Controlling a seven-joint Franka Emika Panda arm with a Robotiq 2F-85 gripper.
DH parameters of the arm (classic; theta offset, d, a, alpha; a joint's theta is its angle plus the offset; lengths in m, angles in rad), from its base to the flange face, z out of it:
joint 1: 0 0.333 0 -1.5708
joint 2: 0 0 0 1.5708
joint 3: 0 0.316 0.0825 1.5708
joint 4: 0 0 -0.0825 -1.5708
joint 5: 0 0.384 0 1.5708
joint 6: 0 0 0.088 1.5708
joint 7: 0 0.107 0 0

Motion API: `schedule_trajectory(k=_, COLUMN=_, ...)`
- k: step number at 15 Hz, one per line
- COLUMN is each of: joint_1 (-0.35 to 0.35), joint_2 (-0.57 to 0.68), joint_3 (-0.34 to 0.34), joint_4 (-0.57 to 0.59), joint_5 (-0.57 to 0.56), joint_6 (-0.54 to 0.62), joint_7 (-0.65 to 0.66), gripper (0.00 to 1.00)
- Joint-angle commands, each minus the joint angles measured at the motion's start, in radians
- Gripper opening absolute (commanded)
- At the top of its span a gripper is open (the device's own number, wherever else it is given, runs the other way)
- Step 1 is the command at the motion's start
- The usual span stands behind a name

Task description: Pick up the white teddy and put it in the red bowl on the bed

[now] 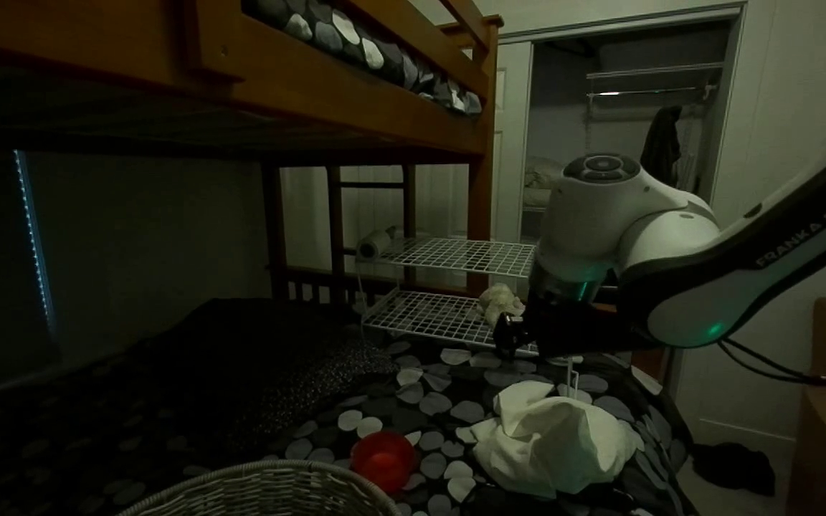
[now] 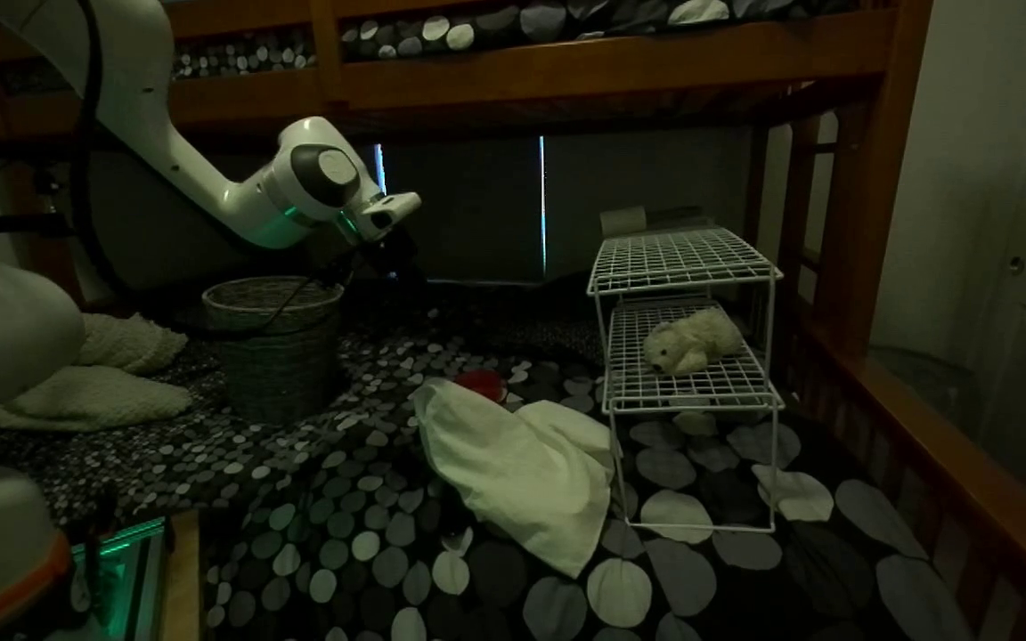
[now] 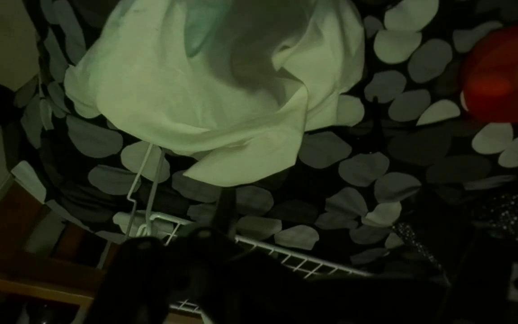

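Note:
The white teddy [image 2: 693, 343] lies on the lower tier of a white wire shelf [image 2: 684, 263]. The teddy [image 1: 500, 302] also shows behind my gripper [image 1: 510, 335] in an exterior view; I cannot make it out in the wrist view. The red bowl [image 1: 384, 462] sits on the dotted bed; it is partly hidden by cloth [image 2: 482, 385] in an exterior view and shows at the right of the wrist view [image 3: 506, 74]. My dark gripper [image 2: 391, 258] is raised above the bed, apart from teddy and shelf. Its fingers are too dark to read [image 3: 196, 265].
A crumpled white cloth [image 1: 553, 448] lies between bowl and shelf [image 1: 431, 315]. A tall wicker basket [image 2: 272, 356] stands on the bed near the bowl. A white roll [image 1: 376, 244] lies on the top tier. The upper bunk's wooden rail [image 2: 620, 76] runs overhead.

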Motion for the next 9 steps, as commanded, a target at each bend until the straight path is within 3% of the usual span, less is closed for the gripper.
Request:
schedule_trajectory(k=1, joint_1=-0.275, joint_2=-0.053, joint_3=0.21, joint_4=0.003, joint_5=-0.229, joint_6=0.141, joint_7=0.273, gripper=1.0)
schedule_trajectory(k=4, joint_1=-0.508, joint_2=-0.149, joint_3=0.381, joint_4=0.05, joint_5=-0.406, joint_6=0.214, joint_7=0.382, gripper=1.0)
schedule_trajectory(k=7, joint_1=-0.743, joint_2=-0.315, joint_3=0.588, joint_4=0.124, joint_5=-0.392, joint_6=0.273, joint_7=0.507, gripper=1.0)
schedule_trajectory(k=8, joint_1=-0.603, joint_2=-0.207, joint_3=0.454, joint_4=0.067, joint_5=-0.279, joint_6=0.269, joint_7=0.317, gripper=1.0)
schedule_trajectory(k=9, joint_1=-0.636, joint_2=-0.243, joint_3=0.485, joint_4=0.073, joint_5=-0.241, joint_6=0.28, joint_7=0.308, gripper=1.0)
